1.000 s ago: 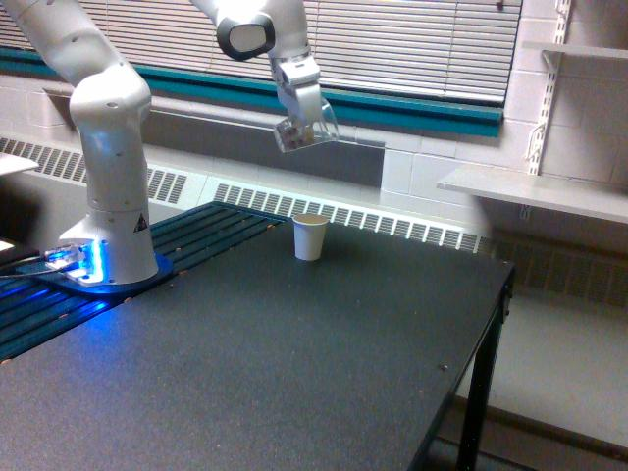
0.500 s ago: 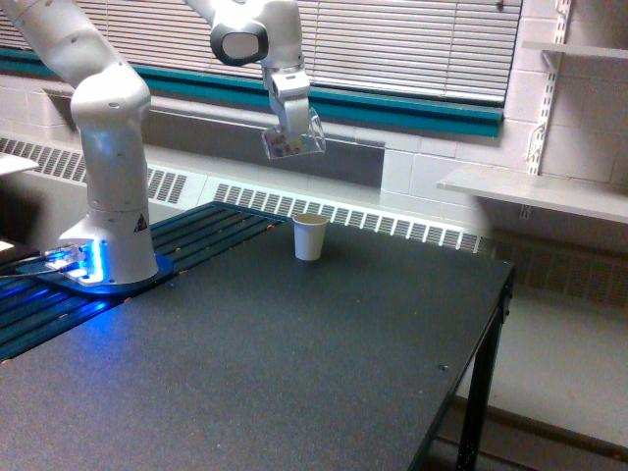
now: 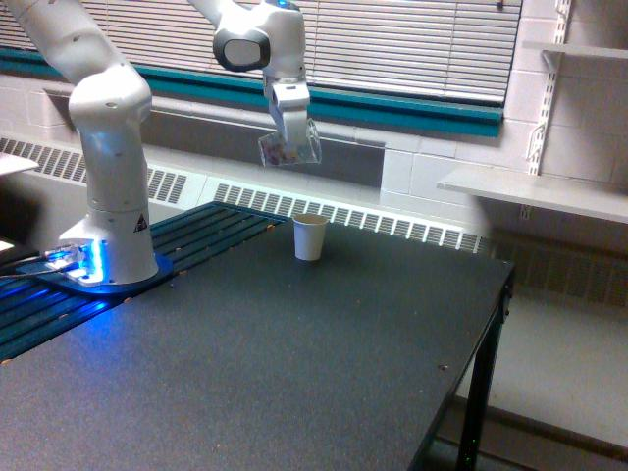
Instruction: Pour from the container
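Observation:
The container (image 3: pixel 287 148) is a small clear plastic cup with dark and reddish bits showing through its wall. My gripper (image 3: pixel 291 137) is shut on it and holds it in the air, nearly upright with a slight tilt. It hangs well above the table, a little to the exterior view's left of the white paper cup (image 3: pixel 310 236). That paper cup stands upright on the black table (image 3: pixel 294 353) near its far edge.
The arm's white base (image 3: pixel 110 226) stands at the exterior view's left on a blue-lit mount. A radiator grille and a window with blinds run along the back wall. White shelves (image 3: pixel 535 191) hang at the right, past the table's edge.
The gripper has swung the clear cup from a strong tilt back toward upright, moving slightly to the exterior view's left. The paper cup has not moved.

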{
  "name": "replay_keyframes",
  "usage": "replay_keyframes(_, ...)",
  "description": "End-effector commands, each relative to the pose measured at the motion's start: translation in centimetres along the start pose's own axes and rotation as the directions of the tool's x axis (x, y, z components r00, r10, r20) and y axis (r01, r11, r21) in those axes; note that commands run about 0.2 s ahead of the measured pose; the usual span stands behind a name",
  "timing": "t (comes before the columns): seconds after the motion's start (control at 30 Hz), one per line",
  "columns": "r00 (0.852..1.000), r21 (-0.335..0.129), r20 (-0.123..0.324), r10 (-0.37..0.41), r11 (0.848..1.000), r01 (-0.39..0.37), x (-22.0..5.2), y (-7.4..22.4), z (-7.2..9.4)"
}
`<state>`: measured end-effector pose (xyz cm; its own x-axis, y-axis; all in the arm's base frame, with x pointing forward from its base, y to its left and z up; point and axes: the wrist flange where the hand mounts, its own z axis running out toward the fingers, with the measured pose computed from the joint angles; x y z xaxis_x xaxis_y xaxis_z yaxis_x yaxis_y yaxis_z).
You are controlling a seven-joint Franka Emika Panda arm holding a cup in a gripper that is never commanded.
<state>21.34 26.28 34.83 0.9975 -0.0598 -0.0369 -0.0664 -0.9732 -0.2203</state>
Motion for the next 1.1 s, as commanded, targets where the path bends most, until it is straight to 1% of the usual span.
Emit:
replay_keyframes(0.03,0.999,-0.008,0.031,-0.006,1.000,0.006,0.4,0.3,0.4)
replay_keyframes(0.37,0.997,-0.029,0.075,-0.010,0.999,0.013,0.6,0.6,1.1)
replay_keyframes(0.57,0.995,-0.035,0.099,-0.007,0.999,0.010,0.4,0.6,1.6)
replay_keyframes(1.1,0.990,-0.053,0.140,0.016,0.999,-0.008,-0.4,0.9,2.8)
